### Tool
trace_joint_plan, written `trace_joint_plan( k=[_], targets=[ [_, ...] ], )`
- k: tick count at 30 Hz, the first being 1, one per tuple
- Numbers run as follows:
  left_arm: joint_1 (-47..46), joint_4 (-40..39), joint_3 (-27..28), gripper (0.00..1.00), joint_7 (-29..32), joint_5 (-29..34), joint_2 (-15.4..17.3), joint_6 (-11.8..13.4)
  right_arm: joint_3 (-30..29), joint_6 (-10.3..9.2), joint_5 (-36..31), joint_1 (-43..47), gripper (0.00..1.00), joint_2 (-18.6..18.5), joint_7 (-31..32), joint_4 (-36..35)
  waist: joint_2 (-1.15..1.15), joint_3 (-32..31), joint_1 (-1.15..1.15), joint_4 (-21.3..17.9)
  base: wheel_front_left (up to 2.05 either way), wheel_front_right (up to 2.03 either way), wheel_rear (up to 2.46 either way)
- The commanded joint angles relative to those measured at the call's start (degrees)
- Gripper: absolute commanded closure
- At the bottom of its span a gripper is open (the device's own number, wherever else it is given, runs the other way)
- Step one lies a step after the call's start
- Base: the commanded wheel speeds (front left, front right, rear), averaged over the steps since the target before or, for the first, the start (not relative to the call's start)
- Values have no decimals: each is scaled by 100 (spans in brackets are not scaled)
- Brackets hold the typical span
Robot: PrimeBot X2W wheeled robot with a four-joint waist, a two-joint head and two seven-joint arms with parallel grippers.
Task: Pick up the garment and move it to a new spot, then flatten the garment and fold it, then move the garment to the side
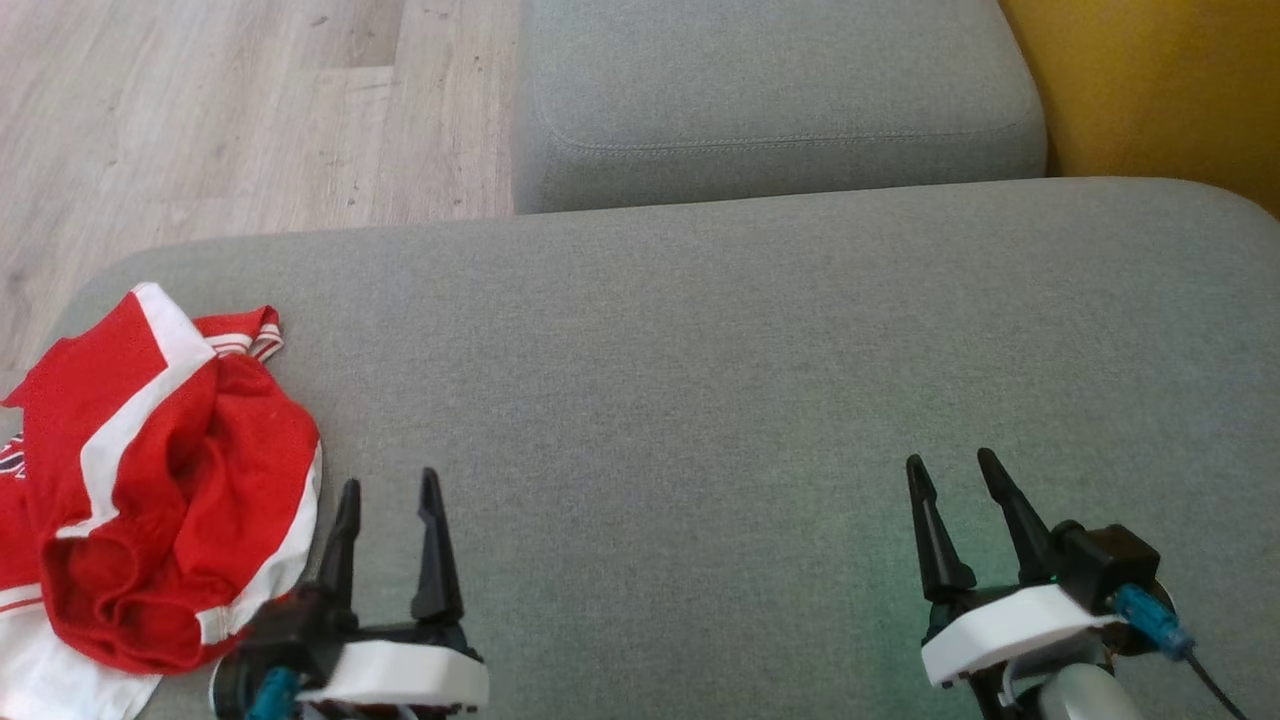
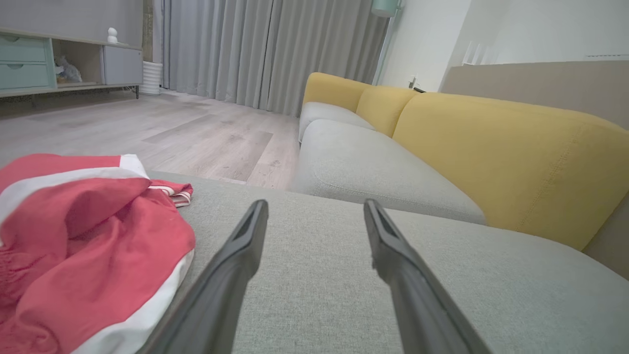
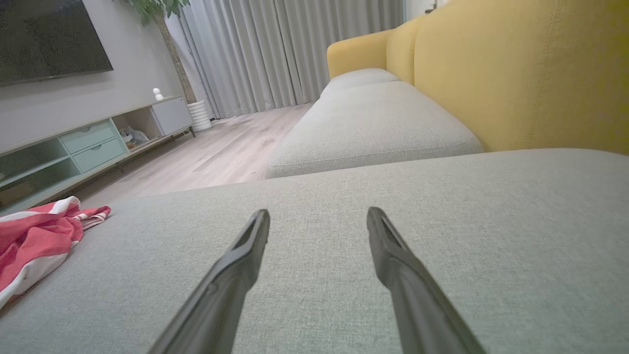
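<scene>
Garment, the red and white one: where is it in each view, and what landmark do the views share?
Head view: garment at lower left, crumpled on the sofa seat, beside the left gripper.
Left wrist view: lower left corner.
Right wrist view: left edge, below the middle.
Shared landmark: the far grey seat cushion beside the yellow backrest.

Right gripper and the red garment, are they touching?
Apart. The head view shows the right gripper and the garment separated by a wide stretch of bare grey cushion.
</scene>
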Motion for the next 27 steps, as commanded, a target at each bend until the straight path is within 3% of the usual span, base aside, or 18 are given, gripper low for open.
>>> trace_joint_plan(
  k=[1,10,27],
  targets=[
    [-282,-178,116,0,-84,198,40,2,122,-4,-168,-348,0,-45,-100,-161,0,-2,-1,-4,0,0,0],
    [-320,-117,40,0,-227,846,43,186,130,-4,-682,-387,0,-50,-245,-164,0,0,-1,-38,0,0,0],
    [-342,-28,99,0,-227,806,43,316,52,-4,-630,-394,0,-50,-245,-96,0,-15,-1,-67,0,0,0]
  ],
)
